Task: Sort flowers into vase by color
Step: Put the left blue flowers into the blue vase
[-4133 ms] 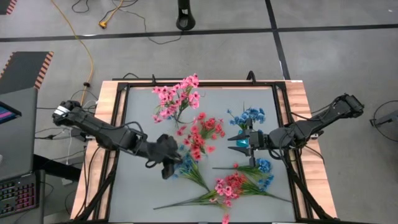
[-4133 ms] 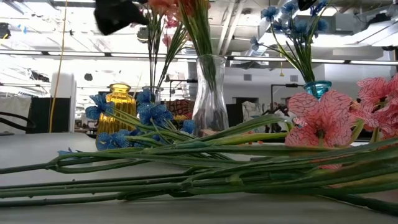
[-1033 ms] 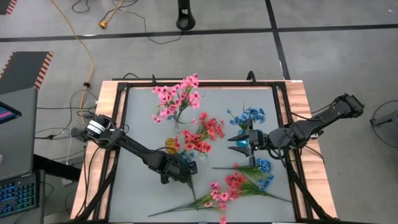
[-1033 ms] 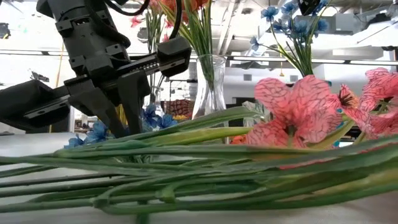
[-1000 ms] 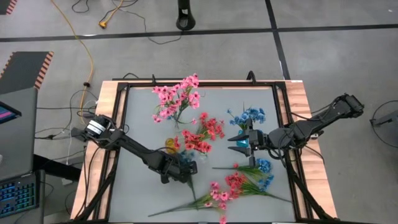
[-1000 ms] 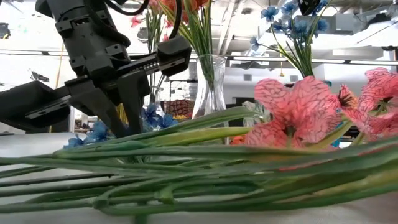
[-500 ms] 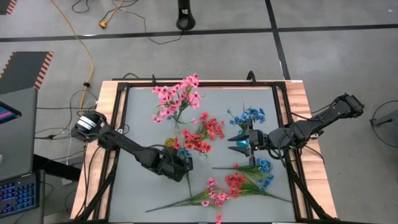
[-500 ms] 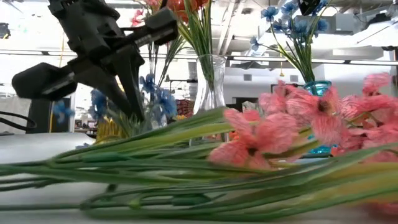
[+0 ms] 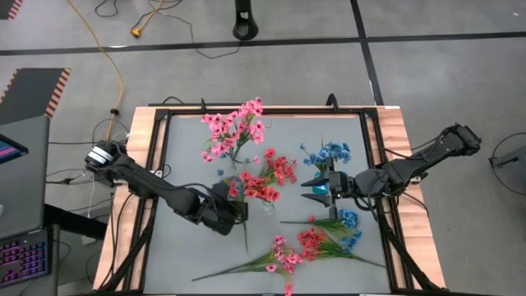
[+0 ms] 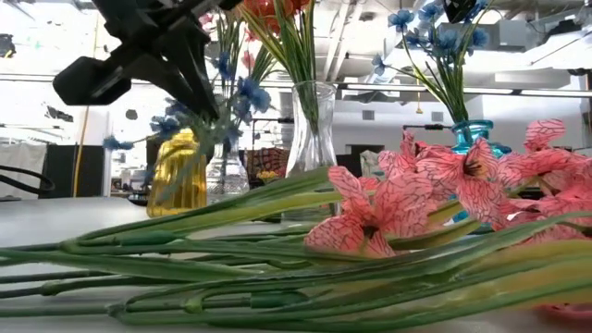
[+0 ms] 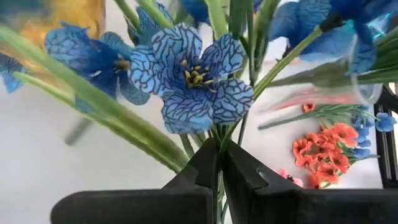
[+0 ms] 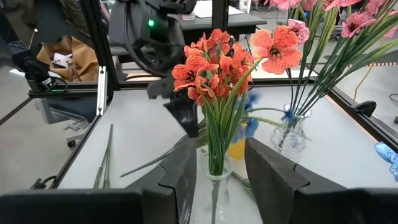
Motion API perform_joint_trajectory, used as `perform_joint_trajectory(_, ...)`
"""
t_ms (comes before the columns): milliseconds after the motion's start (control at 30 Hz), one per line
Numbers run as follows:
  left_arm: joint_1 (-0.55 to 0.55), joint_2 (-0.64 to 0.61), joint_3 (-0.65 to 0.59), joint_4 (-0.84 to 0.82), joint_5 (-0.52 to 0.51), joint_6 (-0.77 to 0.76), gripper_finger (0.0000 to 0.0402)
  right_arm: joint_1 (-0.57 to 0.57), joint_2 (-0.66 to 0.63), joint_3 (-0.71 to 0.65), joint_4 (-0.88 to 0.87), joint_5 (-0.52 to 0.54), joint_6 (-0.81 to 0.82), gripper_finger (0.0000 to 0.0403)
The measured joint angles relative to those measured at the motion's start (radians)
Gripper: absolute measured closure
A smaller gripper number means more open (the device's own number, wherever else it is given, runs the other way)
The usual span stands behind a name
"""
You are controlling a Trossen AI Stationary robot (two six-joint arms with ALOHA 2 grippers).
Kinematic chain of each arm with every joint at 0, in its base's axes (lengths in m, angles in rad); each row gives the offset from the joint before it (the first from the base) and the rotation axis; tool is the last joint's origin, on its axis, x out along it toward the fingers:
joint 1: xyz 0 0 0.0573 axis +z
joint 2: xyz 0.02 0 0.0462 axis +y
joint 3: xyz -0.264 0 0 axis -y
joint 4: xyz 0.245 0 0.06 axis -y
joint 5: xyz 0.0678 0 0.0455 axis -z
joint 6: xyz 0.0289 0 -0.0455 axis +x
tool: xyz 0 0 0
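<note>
High view, left gripper [image 9: 233, 208]: near the table's middle, just beside the coral-red bouquet.
Left wrist view, grip: fingers [image 11: 208, 163] pressed together on the green stems of a blue flower spray [image 11: 186, 78], blossoms fanning out just past the tips.
Low view, blue spray [image 10: 236, 92]: raised off the surface under the dark arm, in front of the yellow vase [image 10: 178, 172].
Right gripper [image 9: 319, 187]: at the blue bouquet right of centre; in the right wrist view its fingers stand apart on either side of a clear vase [image 12: 214, 180].
Vases: the clear vase holds coral-red flowers [image 12: 211, 62]; a teal vase [image 10: 474, 133] holds blue flowers; pink flowers [image 9: 234, 127] stand toward the far edge.
Surface: grey table top [image 9: 185, 148] in a wooden border, loose pink and blue sprays [image 9: 316, 242] lying along the near side.
Room: grey floor with dark tape lines, a yellow cable [image 9: 111, 49], and a keyboard [image 9: 20, 259] at the left.
</note>
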Motion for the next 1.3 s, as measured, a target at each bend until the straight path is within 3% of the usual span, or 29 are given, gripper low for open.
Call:
perform_joint_trajectory(233, -0.03, -0.076, 0.0, -0.109, -0.039, 0.023, 0.0401, 0.0, 0.0, 0.0, 0.0, 0.0, 0.0, 0.0241)
perform_joint_trajectory(767, -0.146, -0.212, 0.0, -0.13, -0.082, 0.161, 0.0401, 0.0, 0.0, 0.0, 0.0, 0.0, 0.0, 0.0241)
perform_joint_trajectory(1300, -0.272, -0.366, 0.0, -0.097, -0.389, 0.462, 0.0401, 0.0, 0.0, 0.0, 0.0, -0.003, 0.001, 0.0241)
